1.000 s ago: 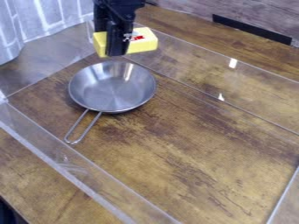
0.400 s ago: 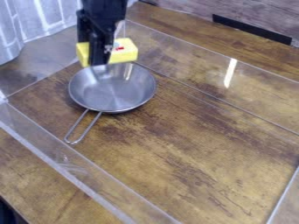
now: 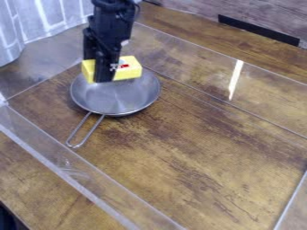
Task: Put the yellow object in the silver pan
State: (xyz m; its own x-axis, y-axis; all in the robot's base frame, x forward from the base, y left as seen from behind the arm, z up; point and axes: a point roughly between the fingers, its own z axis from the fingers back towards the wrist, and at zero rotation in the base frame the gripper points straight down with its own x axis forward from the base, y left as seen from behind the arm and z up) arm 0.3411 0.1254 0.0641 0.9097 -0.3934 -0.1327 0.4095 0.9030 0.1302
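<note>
My black gripper points almost straight down and is shut on the yellow object, a small bright yellow block with a white-and-red label on top. The block hangs low over the far left part of the silver pan, a round shallow steel pan on the wooden table. Whether the block touches the pan's floor I cannot tell. The pan's thin wire-loop handle points toward the near left. The gripper hides a strip of the block left of its middle.
Clear plastic walls run along the wooden table at the near left and across the right side. A pale curtain hangs at the far left corner.
The gripper has carried the yellow block to the left and downward, from beyond the pan's far rim to low over the pan's inside. The pan has stayed put.
</note>
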